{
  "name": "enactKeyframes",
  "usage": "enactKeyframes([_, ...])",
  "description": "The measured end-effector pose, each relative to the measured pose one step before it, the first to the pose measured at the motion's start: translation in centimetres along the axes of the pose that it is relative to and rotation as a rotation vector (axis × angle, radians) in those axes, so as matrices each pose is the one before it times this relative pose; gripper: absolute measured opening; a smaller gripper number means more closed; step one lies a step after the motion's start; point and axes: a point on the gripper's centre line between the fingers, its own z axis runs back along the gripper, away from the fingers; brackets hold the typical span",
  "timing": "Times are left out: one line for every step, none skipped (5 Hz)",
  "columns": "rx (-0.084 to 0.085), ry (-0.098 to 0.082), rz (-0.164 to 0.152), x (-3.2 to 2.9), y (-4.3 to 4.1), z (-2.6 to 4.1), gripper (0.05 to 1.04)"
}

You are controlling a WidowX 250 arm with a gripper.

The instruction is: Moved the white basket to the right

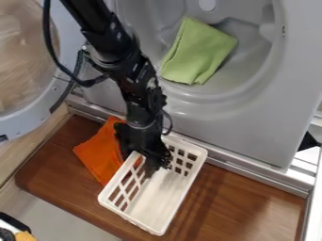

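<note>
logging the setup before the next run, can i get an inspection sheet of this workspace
surface: reddish-brown wooden board in front of the appliance
job's things: white plastic basket with slotted sides, lying at a slant on the board
clutter: bright orange cloth beside the basket; folded light-green cloth in the appliance's opening; black-and-yellow item at the lower left corner
grippers: black claw at the basket's upper end; whether it grips cannot be told
cables: black cable looping beside the black robot arm
surroundings: light-grey appliance, its round door open at the left
</note>
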Motion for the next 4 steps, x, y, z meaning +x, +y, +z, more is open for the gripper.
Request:
enactKeyframes([-0.0018, 0.0028, -0.0078, -0.091, -0.066, 0.249, 0.337])
enactKeyframes([-0.0094, 0.0093, -0.0062, -0.002, -0.312, 0.267, 0.167])
enactKeyframes([0.0021, 0.0465, -0.0143, 0.152, -0.746, 1.187, 0.113])
enactKeyframes([0.0572, 0.0269, -0.0145, 1.215, -3.228, 4.796, 0.095])
